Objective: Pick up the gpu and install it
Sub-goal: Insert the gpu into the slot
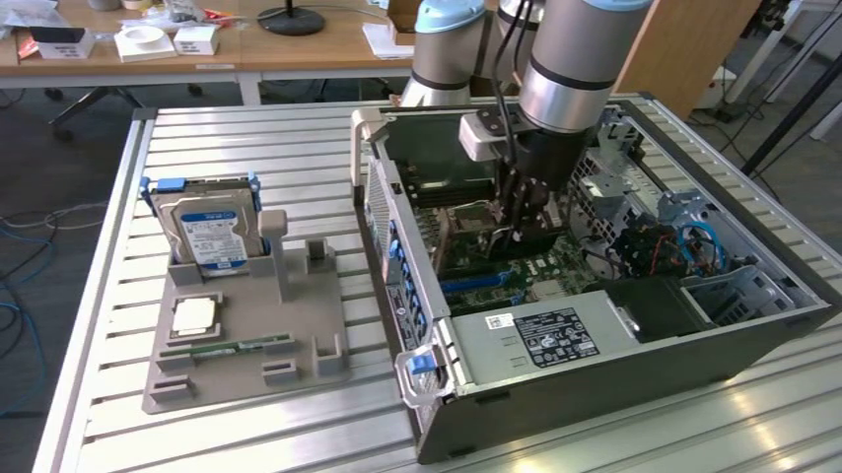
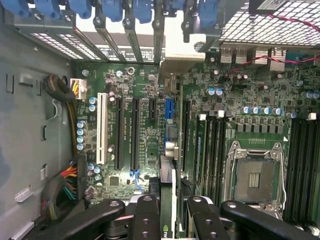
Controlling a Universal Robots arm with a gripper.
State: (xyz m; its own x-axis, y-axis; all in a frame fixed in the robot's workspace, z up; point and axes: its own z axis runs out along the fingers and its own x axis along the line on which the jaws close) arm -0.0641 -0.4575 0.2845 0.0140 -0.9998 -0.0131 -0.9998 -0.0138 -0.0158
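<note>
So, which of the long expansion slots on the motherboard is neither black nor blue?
The white slot at the end of the row, next to the cable bundle and farthest from the CPU socket. The other long slots are black or blue.

Arm (image 1: 569,69) vertical, claw (image 1: 523,225) down, clamped on gpu (image 2: 167,222)
</note>
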